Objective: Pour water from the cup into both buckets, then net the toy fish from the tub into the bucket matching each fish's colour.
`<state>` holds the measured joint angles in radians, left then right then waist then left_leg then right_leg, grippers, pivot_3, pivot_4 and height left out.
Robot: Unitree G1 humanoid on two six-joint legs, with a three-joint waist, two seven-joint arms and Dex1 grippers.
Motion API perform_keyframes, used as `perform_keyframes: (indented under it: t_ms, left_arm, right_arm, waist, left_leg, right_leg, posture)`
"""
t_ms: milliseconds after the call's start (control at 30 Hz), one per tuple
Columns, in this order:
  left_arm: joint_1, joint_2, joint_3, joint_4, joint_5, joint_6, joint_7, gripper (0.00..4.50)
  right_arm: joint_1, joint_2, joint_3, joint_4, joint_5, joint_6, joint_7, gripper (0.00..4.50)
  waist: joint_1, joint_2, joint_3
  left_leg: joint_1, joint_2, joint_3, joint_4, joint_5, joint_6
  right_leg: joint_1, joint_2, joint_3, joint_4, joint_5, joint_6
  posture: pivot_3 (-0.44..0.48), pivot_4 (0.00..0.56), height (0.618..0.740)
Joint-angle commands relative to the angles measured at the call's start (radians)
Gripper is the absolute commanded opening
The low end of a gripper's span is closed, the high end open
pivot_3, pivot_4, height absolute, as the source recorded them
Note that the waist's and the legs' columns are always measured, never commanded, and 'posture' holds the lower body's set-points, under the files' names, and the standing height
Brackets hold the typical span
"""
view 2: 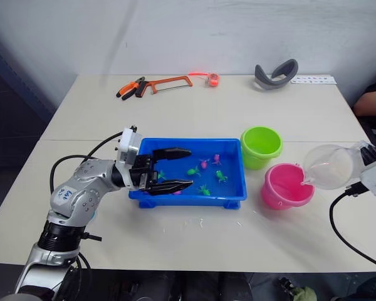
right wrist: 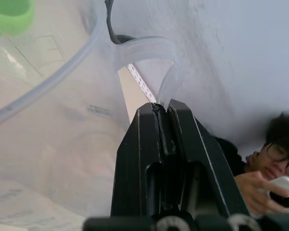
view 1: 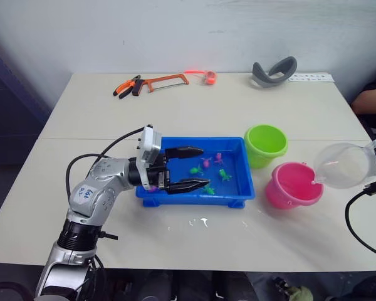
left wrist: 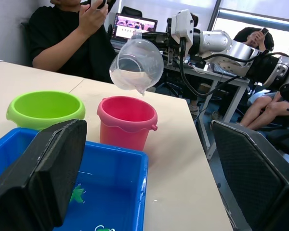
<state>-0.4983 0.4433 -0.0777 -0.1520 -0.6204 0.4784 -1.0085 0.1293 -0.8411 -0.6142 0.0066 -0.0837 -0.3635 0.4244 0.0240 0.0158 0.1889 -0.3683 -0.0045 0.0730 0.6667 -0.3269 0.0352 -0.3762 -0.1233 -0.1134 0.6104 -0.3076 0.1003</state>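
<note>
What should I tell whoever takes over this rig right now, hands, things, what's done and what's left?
Right hand: shut on the cup's handle, the cup tipped with its lip over the pink bucket.
Left hand: open, empty, over the tub's near-left part.
The tub holds water and the green and pink toy fish. The green bucket stands beside the pink one.
Done: pink-bucket pour is under way; whether the green one has water can't be told.
Left: finish pouring, then net and sort every fish.
</note>
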Motion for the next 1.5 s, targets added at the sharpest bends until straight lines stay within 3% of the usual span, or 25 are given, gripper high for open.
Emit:
perform_keyframes:
  t_ms: [33, 633, 1100, 1233, 1500]
  left_arm:
    - [-0.015, -0.005, 0.005, -0.013, 0.007, -0.022, -0.010, 4.50]
    - [0.004, 0.000, 0.012, -0.018, 0.010, -0.027, -0.003, 4.50]
    - [0.014, 0.002, 0.015, -0.016, 0.014, -0.035, 0.000, 4.50]
    - [0.023, 0.006, 0.023, -0.022, 0.010, -0.031, 0.004, 4.50]
    - [0.052, 0.028, 0.062, -0.040, -0.012, -0.016, 0.015, 4.50]
  right_arm:
    - [-0.015, -0.001, -0.009, -0.017, -0.014, -0.039, -0.040, 0.10]
    - [-0.033, -0.018, 0.012, -0.010, -0.212, -0.139, -0.194, 0.10]
    - [-0.028, -0.020, 0.017, 0.004, -0.251, -0.160, -0.227, 0.10]
    - [-0.035, 0.016, 0.016, 0.011, -0.178, -0.116, -0.207, 0.10]
    - [-0.069, 0.103, 0.003, 0.012, 0.142, 0.060, -0.081, 0.10]
  waist:
    - [0.000, 0.000, 0.000]
    - [0.000, 0.000, 0.000]
    - [-0.001, 0.000, 0.000]
    - [-0.001, 0.000, 0.000]
    - [-0.002, 0.000, 0.000]
  left_leg:
    - [0.000, 0.000, 0.000, 0.000, 0.000, 0.000]
    - [0.000, 0.000, -0.001, 0.000, 0.000, 0.000]
    - [0.000, 0.000, -0.001, 0.000, 0.000, 0.000]
    - [0.000, 0.000, -0.001, 0.000, 0.001, 0.000]
    - [0.000, 0.001, -0.001, 0.000, 0.001, 0.000]
  right_leg:
    - [0.000, 0.000, 0.000, 0.000, 0.000, 0.000]
    - [0.000, 0.000, 0.000, 0.000, 0.000, 0.000]
    - [0.000, 0.001, 0.001, 0.000, 0.000, 0.000]
    - [0.000, 0.002, 0.001, 0.000, 0.000, 0.000]
    - [0.000, 0.004, 0.002, 0.002, 0.000, 0.000]
  posture:
    - [0.000, 0.150, 0.740]
    - [0.000, 0.150, 0.740]
    - [0.000, 0.150, 0.740]
    - [0.000, 0.150, 0.740]
    - [0.000, 0.150, 0.740]
